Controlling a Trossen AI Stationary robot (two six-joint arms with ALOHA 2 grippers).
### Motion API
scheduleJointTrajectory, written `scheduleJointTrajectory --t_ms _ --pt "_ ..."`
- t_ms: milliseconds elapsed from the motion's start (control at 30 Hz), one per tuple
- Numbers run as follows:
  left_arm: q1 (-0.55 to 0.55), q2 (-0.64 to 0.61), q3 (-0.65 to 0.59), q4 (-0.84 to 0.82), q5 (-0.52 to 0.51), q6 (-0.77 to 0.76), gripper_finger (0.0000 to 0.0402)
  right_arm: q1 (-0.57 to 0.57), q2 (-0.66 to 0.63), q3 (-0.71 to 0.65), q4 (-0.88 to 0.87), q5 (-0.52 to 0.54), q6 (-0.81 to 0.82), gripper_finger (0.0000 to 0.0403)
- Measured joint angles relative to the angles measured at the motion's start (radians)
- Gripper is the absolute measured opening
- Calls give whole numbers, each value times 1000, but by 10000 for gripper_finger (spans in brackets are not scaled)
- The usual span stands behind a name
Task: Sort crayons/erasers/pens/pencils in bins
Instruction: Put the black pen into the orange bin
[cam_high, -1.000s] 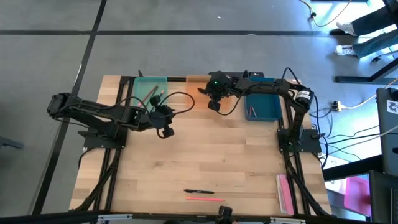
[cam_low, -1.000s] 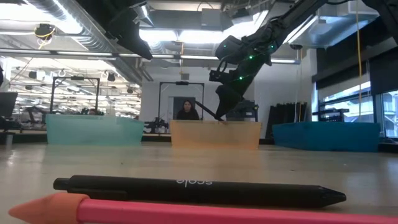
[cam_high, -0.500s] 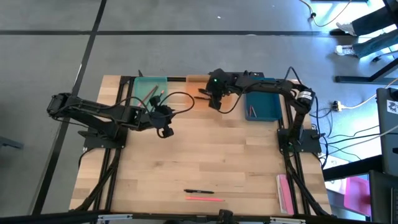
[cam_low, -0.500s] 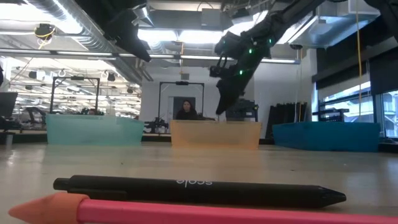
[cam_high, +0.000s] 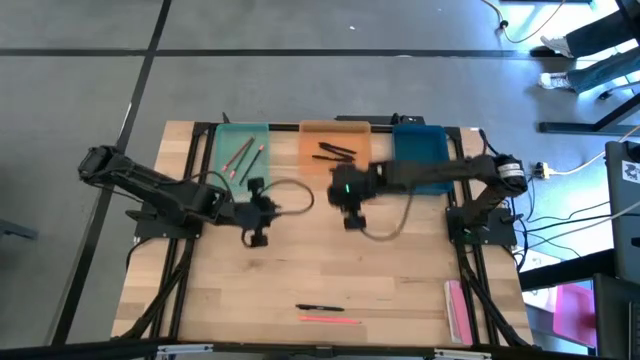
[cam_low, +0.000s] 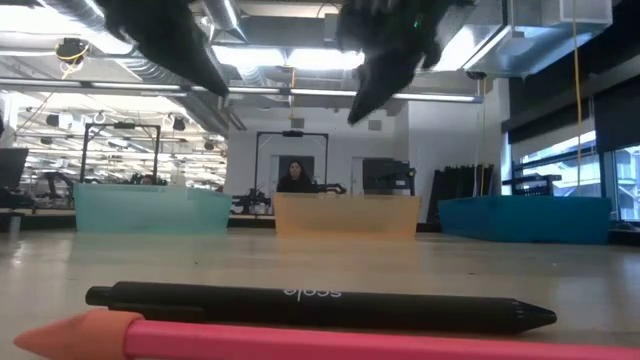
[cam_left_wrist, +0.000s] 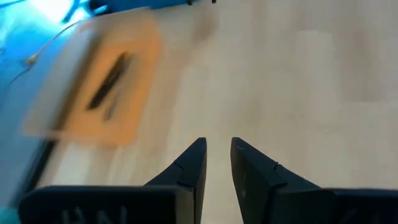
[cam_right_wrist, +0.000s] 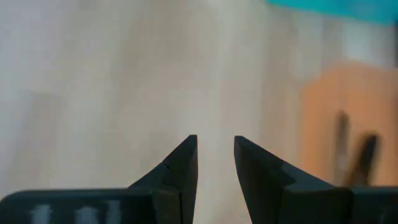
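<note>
Right pincer (cam_high: 353, 222) had left the orange bin (cam_high: 334, 170), three pens (cam_high: 334, 151) inside; jaws spread, empty, over mid-worktop. Left pincer (cam_high: 256, 238) spread nearby. One pen (cam_high: 318, 308) and pencil (cam_high: 330, 320) remained at near edge.

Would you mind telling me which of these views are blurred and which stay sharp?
Both wrist views smear: the orange bin streaks in the left, and again in the right. Low view: black pen crisp, arms overhead blurred. High view: sharp, though the right gripper is soft.

3 bins (cam_high: 418, 140) along the far edge — both grippers over bare table (cam_high: 300, 270).
</note>
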Motion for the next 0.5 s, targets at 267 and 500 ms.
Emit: scheduleJointTrajectory --t_ms 267,500 --pt "-213 0 0 31 106 11 65 318 -4 -1 10 118 174 110" --pt "-352 0 0 87 71 0 65 474 64 -1 117 112 337 110"
